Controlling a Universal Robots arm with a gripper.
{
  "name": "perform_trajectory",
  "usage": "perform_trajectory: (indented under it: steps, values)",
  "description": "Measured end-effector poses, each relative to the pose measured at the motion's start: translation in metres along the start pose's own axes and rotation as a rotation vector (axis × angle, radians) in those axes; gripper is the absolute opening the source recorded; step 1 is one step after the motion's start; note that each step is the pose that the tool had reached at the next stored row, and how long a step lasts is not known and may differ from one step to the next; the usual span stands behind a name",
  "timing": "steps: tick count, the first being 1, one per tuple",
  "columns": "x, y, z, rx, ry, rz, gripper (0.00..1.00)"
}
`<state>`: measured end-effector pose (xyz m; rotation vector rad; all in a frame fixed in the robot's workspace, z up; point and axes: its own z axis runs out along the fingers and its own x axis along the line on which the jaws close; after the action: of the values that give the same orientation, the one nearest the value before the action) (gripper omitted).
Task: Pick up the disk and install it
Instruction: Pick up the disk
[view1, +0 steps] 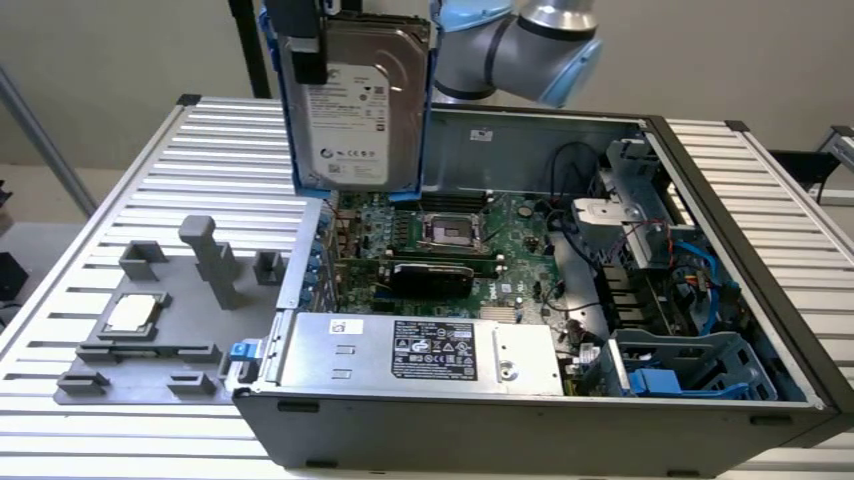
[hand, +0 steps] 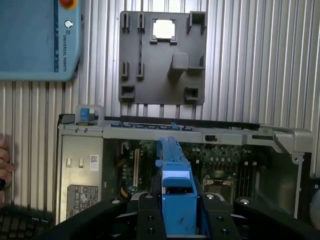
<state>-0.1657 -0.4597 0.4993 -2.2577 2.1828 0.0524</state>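
– Disk (view1: 354, 100): where is it, going by the computer case (view1: 534, 435)?

– Hanging upright above the case's far corner, on the exterior view's left, touching nothing below.

– What could go wrong? Biggest thing first.

– The case itself. The disk hangs tall, so I'd judge a low sweep across could clip the rim. Inside, there's the silver power box (view1: 414, 350) along the case's near wall and the motherboard (view1: 454, 230) in the middle of the case. If the disk dropped, it would hit one of them.

– Smaller things?

– The blue cage (view1: 687, 365) in the case's near corner, on the exterior view's right, looks empty. A disk going in tilted could jam there. The black cables (view1: 587, 215) deeper in the case could snag a corner. What looks like a hand (hand: 4, 157) sits just outside the case, at the power box end, and may be in the way.

– And the grip?

– The black fingers (hand: 150, 220) of the gripper (hand: 179, 217) are closed narrow on the disk's blue frame (hand: 175, 170), which is edge-on between them. Smooth plastic might slip.
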Motion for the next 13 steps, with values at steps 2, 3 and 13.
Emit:
perform_trajectory:
  steps: [2,3,13]
  values:
    - [0.003,-0.0089,-0.0009,-0.0003,0.0001,0.000,0.33]
    - [0.005,-0.0137,-0.0014,-0.0003,0.0000,0.000,0.33]
    - [0.023,-0.0583,-0.0058,-0.0012,-0.0007,0.000,0.33]
